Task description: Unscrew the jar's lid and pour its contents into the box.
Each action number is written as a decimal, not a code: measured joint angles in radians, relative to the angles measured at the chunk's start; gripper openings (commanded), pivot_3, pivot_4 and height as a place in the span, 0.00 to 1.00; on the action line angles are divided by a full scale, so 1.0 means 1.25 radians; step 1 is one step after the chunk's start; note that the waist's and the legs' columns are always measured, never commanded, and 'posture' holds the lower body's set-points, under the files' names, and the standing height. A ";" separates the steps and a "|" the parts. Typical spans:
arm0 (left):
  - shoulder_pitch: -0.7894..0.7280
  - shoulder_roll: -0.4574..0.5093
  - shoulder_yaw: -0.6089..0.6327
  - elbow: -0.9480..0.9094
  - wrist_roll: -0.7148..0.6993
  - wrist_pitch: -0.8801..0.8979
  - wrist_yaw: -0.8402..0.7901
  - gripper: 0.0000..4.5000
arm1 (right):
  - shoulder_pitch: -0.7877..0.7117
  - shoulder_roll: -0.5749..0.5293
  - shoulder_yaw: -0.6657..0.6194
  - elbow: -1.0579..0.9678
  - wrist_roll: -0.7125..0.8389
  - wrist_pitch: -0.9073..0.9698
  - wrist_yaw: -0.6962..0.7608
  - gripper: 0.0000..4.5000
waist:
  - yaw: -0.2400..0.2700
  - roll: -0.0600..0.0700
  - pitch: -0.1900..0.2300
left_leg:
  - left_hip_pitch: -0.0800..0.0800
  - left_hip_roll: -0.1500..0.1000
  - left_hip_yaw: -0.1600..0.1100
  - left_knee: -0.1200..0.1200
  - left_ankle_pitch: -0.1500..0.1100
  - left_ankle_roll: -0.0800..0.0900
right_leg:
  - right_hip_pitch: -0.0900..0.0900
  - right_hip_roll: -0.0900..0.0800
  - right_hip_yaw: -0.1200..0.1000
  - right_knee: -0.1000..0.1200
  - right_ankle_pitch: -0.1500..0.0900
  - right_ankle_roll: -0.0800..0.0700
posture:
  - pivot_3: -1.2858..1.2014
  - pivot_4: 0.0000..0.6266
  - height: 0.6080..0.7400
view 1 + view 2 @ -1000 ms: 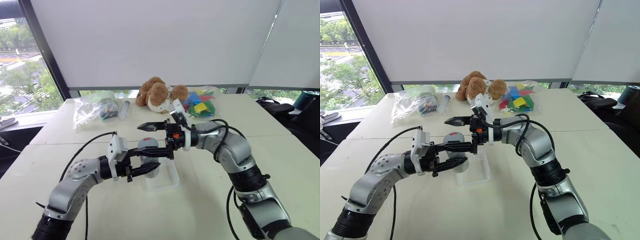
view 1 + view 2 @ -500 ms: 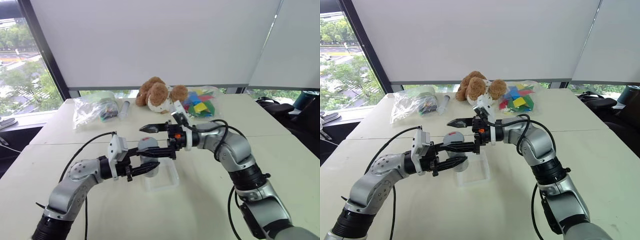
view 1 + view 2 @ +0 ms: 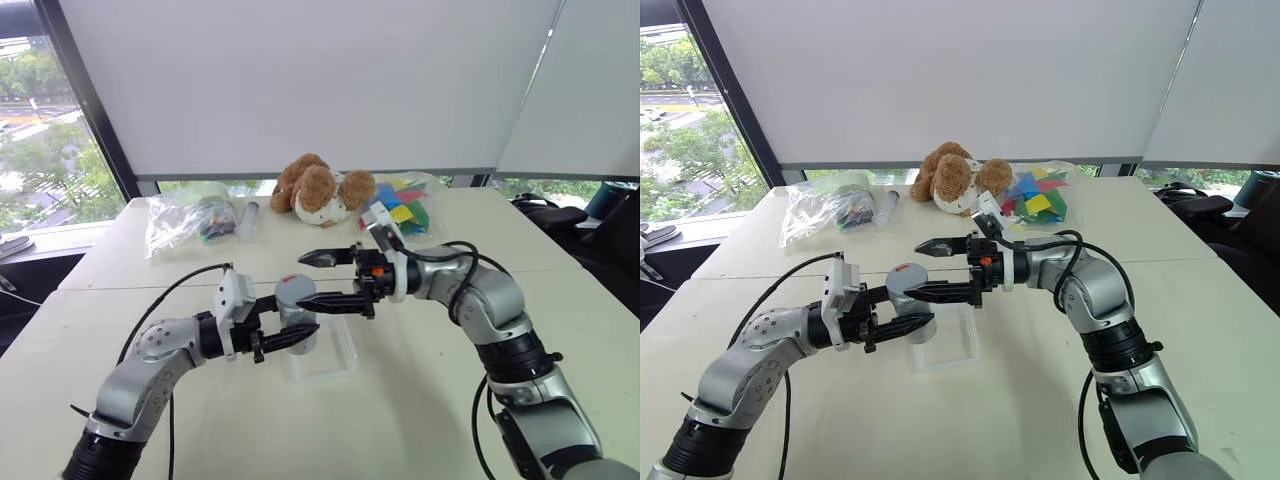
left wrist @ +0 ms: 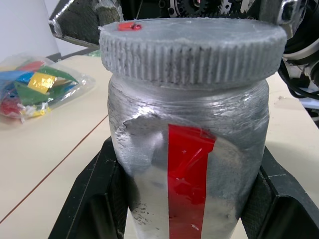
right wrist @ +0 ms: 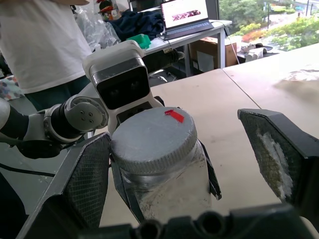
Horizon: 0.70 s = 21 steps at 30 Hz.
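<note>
Two grippers meet above the box (image 3: pixel 322 362): the left gripper (image 3: pixel 285 335) is clamped on the upright jar (image 3: pixel 296 312), held over the box, lid (image 5: pixel 153 140) screwed on. Facing it, the right gripper (image 3: pixel 322 279) stands spread wide just beside the lid, fingers (image 5: pixel 271 149) off it.

— Where's your jar (image 3: pixel 296 312) relative to the box (image 3: pixel 335 363)?
— You have it over the box's left end. Behind the box lies the plush toy (image 3: pixel 315 189), bags (image 3: pixel 185 220) either side.
</note>
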 measured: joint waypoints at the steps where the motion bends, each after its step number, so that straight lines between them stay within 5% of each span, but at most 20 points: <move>1: 0.000 0.000 0.000 0.000 0.000 0.000 0.000 0.48 | 0.000 0.000 0.000 0.000 0.000 0.000 0.001 0.99 | 0.000 0.000 0.000 | 0.000 0.000 0.000 0.000 0.000 0.000 | 0.000 0.000 0.000 0.000 0.000 0.000 | 0.52 0.24 1.00; 21: 0.000 -0.002 0.000 0.000 -0.001 0.000 -0.002 0.48 | -0.038 0.070 0.042 -0.006 -0.027 0.012 -0.059 0.99 | 0.001 0.000 0.000 | 0.000 0.000 0.000 0.000 0.000 0.000 | 0.000 0.000 0.000 0.001 0.000 0.000 | 0.52 0.24 1.00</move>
